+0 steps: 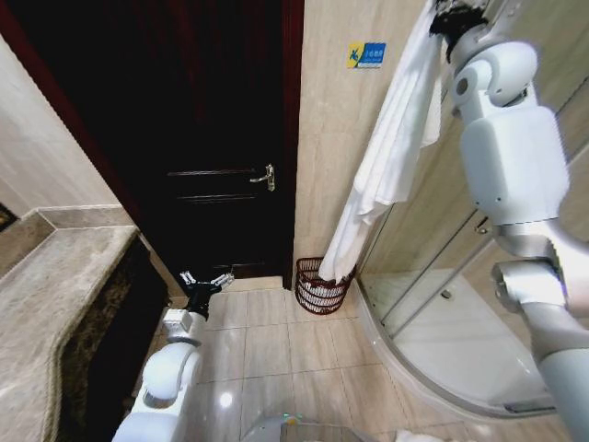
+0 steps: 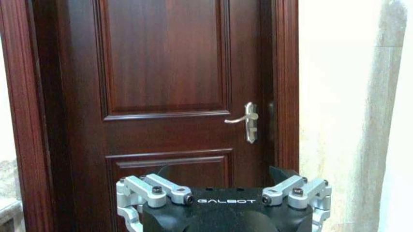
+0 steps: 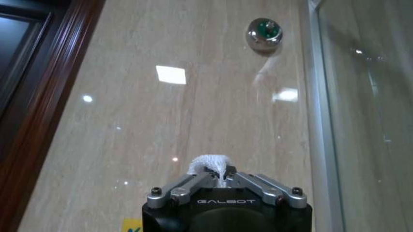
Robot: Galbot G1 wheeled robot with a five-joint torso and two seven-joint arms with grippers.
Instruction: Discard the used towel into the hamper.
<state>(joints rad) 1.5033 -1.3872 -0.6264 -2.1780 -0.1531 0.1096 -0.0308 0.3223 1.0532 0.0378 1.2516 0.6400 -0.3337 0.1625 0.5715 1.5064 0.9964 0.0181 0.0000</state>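
- The right gripper (image 1: 448, 20) was raised high against the beige tiled wall (image 1: 336, 157), well above the hamper (image 1: 322, 286), with its fingers pinched together on the top edge of the white towel (image 1: 391, 157).
- In the right wrist view that gripper (image 3: 219, 175) showed a small tuft of the towel (image 3: 208, 162) clamped between its closed fingertips, with a round metal wall hook (image 3: 264, 34) on the wall beyond it.
- The towel hung down from the grip in a long drape, and its lowest corner reached the hamper's rim; whether cloth and rim actually touched could not be told.
- The hamper, a reddish-brown ribbed basket, stood on the tiled floor (image 1: 276, 350) against the wall, between the dark wooden door (image 1: 198, 138) and the glass shower enclosure (image 1: 442, 304); something pale lay inside it.
- The left gripper (image 1: 204, 280) was held low, off to the door side of the hamper and well apart from it, its fingers spread and holding nothing.
- In the left wrist view the left gripper (image 2: 223, 186) faced the door, below its metal door handle (image 2: 246, 121), fingers apart.
- A stone countertop (image 1: 55, 295) ran along the side of the room farthest from the hamper.
- A small blue and yellow sign (image 1: 366, 55) was fixed to the wall well above the hamper.
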